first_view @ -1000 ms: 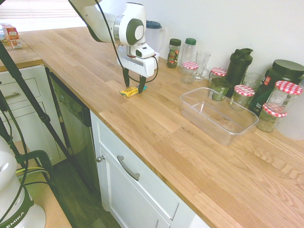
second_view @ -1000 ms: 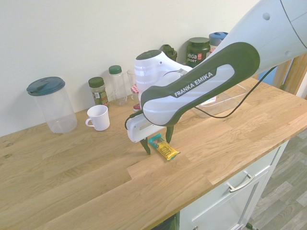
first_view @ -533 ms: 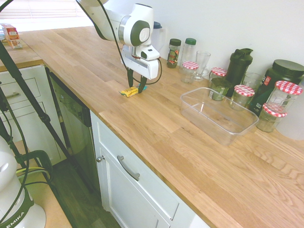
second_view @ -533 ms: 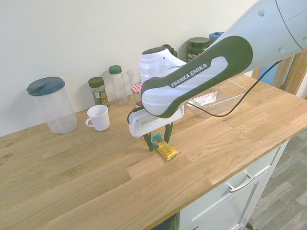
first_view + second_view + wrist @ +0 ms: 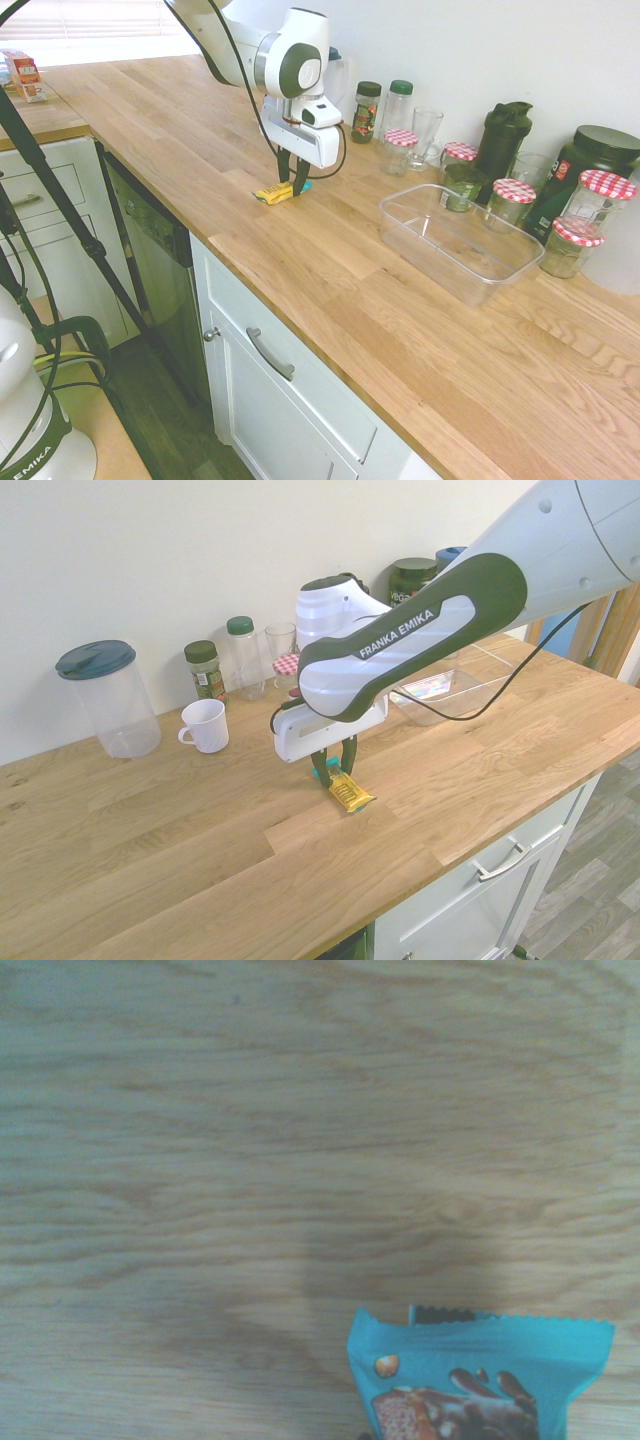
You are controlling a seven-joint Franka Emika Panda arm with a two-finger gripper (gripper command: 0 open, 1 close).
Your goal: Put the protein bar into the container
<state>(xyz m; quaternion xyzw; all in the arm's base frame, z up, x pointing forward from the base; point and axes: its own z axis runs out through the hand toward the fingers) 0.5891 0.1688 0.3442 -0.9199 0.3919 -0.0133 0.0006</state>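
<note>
"Where's the protein bar (image 5: 349,792) from where you're standing?"

"Lying on the wooden counter (image 5: 330,260), nearer its front edge than the wall. The yellow part points toward that edge, and the teal end is down between the fingers of the gripper (image 5: 335,770)."

"Has it got hold of it?"

"Looks that way to me: the jaws have closed in on the bar near its teal end, one finger on each side."

"And the container (image 5: 460,243)?"

"That clear tub stands on the same counter, well apart from the bar, just in front of the jars with red-checked lids (image 5: 512,200), toward the wall edge."

"Whose white mug (image 5: 205,726) is that?"

"No idea. It's upright beside the clear pitcher with the blue lid (image 5: 118,705)."
</note>
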